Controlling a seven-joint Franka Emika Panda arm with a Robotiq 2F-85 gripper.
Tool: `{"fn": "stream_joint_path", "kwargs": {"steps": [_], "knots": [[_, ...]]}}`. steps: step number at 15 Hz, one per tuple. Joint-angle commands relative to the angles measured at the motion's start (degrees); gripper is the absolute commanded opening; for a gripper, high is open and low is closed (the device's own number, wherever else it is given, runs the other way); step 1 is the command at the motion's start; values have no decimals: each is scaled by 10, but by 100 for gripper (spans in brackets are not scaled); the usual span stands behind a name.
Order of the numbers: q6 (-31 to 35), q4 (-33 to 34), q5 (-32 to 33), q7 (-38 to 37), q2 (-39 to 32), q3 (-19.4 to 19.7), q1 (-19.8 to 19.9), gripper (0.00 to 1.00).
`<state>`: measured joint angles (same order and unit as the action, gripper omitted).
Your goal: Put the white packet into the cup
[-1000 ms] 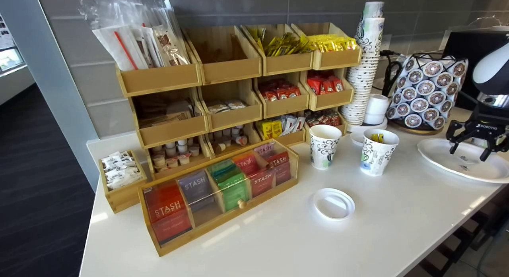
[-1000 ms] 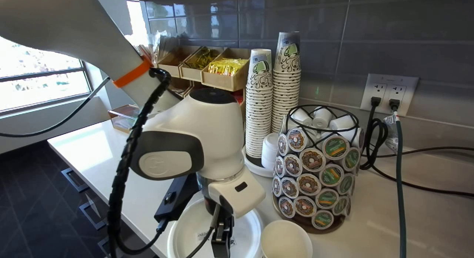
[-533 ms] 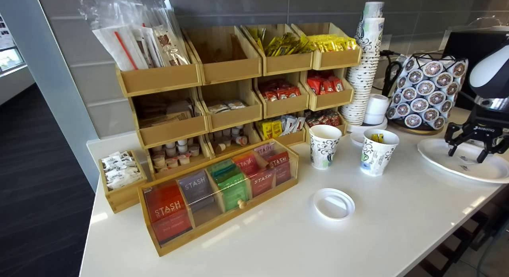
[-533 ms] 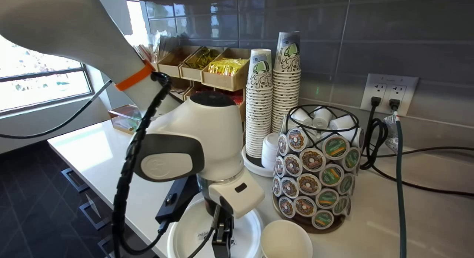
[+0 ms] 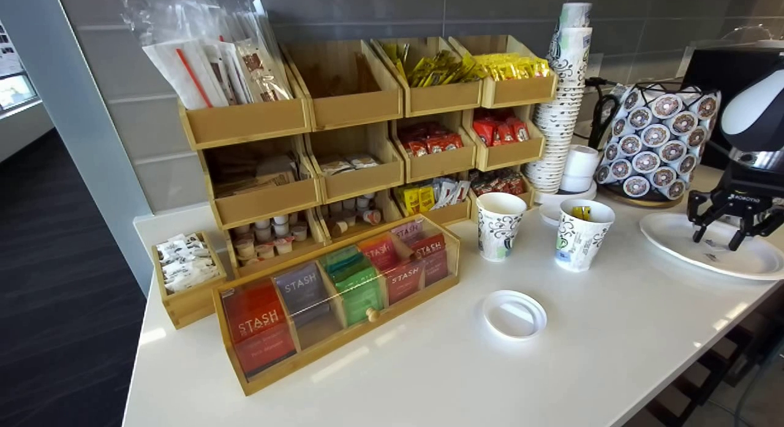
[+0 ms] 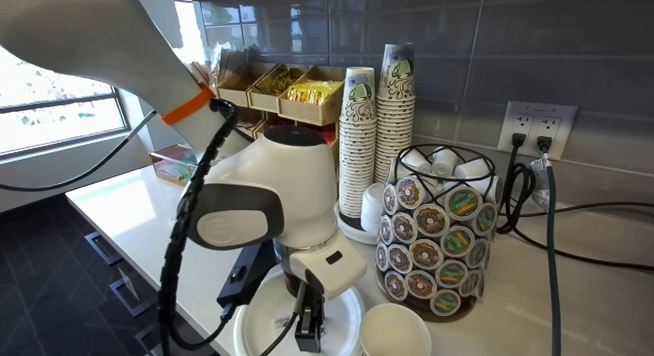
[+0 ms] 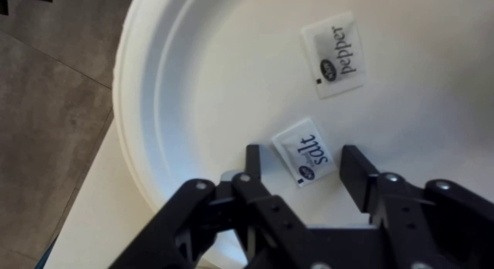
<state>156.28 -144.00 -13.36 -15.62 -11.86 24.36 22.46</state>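
Over the plate: gripper spread wide, empty, straddling the salt packet!
Salt packet: flat, so best lower to the plate, then pinch softly.

In the wrist view, "salt" is printed on a small white rectangular packet, and "pepper" on a similar white packet; the lettering within the dark oval logo of each cannot be read surely. In an exterior view, "STASH" is printed on flat red packets, a grey-violet packet and a lilac packet inside a clear-lidded wooden box. "ROBOTIQ" is marked, blurred, on the black two-fingered gripper.
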Motion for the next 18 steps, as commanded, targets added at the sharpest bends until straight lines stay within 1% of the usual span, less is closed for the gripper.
{"fn": "stream_joint_path", "kwargs": {"steps": [1, 2, 3, 4, 5, 7, 8, 9, 10, 12, 13, 14, 17, 18], "knots": [[12, 0, 1, 5, -6, -2, 0, 52], [12, 0, 2, 5, -6, -2, 0, 47], [12, 0, 2, 4, -6, -1, 0, 47], [13, 0, 2, 4, -6, -1, 0, 42], [12, 0, 3, 3, -5, -1, -1, 41], [12, 0, 3, 3, -4, -1, -1, 30], [12, 0, 3, 3, -4, -1, -1, 32], [12, 0, 3, 3, -3, -1, -1, 23], [13, 0, 3, 3, -3, -1, -1, 24], [12, -1, 3, 2, -2, -1, -1, 15], [12, -1, 3, 2, -2, -1, -1, 16], [12, -1, 3, 2, -2, 0, -1, 6], [12, -2, 3, 3, 1, 0, 0, 0], [12, -3, 5, 2, 3, 1, -1, 1]]}}
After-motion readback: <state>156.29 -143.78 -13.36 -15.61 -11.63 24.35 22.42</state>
